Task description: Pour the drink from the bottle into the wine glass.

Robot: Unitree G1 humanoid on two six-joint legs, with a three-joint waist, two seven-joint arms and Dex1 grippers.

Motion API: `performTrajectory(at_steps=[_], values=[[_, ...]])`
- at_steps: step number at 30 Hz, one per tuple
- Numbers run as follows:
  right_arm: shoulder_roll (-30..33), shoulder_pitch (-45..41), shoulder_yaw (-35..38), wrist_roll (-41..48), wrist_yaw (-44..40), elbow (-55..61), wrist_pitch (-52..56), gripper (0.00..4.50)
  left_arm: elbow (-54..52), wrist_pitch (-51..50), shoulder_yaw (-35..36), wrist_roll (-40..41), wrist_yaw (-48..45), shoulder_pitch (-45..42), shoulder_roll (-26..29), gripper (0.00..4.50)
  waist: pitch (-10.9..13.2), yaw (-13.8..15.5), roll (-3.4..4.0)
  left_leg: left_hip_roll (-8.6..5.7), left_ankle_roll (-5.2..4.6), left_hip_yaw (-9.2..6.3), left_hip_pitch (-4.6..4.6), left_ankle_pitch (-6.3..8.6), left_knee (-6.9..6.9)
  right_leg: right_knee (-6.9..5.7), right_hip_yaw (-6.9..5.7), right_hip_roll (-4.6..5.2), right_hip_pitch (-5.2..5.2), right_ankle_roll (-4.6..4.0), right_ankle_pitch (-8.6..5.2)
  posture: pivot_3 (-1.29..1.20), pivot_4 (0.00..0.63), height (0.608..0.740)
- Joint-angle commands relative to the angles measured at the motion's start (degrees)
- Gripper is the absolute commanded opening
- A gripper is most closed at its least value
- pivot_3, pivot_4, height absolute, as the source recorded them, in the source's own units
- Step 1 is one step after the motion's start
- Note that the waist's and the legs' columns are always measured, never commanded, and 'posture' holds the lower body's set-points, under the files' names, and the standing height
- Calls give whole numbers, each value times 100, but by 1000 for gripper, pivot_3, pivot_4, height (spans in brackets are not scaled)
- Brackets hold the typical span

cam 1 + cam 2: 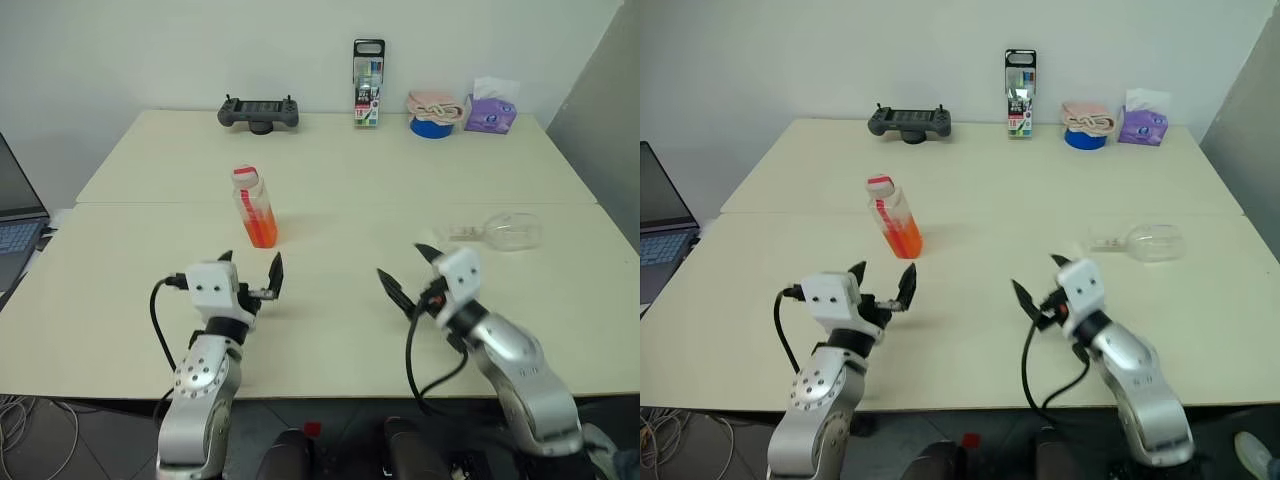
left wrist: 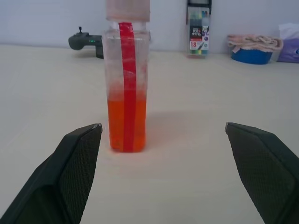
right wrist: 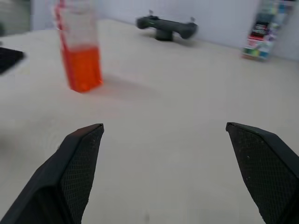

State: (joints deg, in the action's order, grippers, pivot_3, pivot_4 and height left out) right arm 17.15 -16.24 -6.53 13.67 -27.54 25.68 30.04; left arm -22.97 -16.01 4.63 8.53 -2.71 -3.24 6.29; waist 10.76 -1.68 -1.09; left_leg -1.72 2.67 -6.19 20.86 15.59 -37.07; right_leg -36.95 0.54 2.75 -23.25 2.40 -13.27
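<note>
A: Going from the left, a laptop (image 1: 18, 225) is sitting open off the table's edge. On the pale table (image 1: 330, 180) the left gripper (image 1: 252, 272) is hovering with its fingers spread wide, empty, just short of the bottle (image 1: 254, 206), nothing standing between them.

B: The bottle is standing upright left of centre, cap on, with the drink (image 1: 259, 228) filling its lower part. Behind it, against the white wall, a dark handheld controller (image 1: 259, 112) is resting, then a tall marker pack (image 1: 368, 83), a blue bowl with cloth (image 1: 433, 113) and a purple tissue pack (image 1: 490, 108).

A: The right gripper (image 1: 407, 270) is also hanging spread and empty over bare table, angled toward the bottle. The wine glass (image 1: 498, 231) is lying on its side to the right, well apart from the bottle.

B: The left wrist view is showing a red strip running down the bottle's face; the head views are showing it too. A seam is crossing the tabletop.
</note>
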Motion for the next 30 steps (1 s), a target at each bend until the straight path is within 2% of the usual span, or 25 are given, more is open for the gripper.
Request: performTrajectory(at_steps=[1, 6, 14, 30], values=[[66, -955, 2, 645, -643, -210, 434, 4474, 301, 174, 137, -190, 205, -569, 34, 4500, 0, 3, -2, 5, 0, -4, -1, 0, -1, 1, -4, -6, 2, 0, 1, 0, 150, 740], [219, -1257, -47, 1324, -1241, -323, 978, 4474, 833, 279, 180, -401, 192, -1057, 245, 4500, -7, 31, -12, 19, 5, -15, 4, 6, 13, 8, -13, -17, -3, -19, 11, 0, 150, 740], [8, -1716, -29, 1410, -1070, -717, 1053, 4474, 2215, 835, 211, -359, -251, -1929, 569, 4500, -6, 24, -12, 15, 9, 4, 18, 12, 8, 7, 4, -14, -25, -18, 10, 0, 150, 740], [55, -1287, -361, 1190, -776, -248, 1078, 4474, 4296, 1998, 234, -494, -186, -3203, 523, 4500, -6, 18, -12, 18, 11, 4, 14, 11, 7, 0, 5, -15, -26, -18, 12, 0, 150, 740]])
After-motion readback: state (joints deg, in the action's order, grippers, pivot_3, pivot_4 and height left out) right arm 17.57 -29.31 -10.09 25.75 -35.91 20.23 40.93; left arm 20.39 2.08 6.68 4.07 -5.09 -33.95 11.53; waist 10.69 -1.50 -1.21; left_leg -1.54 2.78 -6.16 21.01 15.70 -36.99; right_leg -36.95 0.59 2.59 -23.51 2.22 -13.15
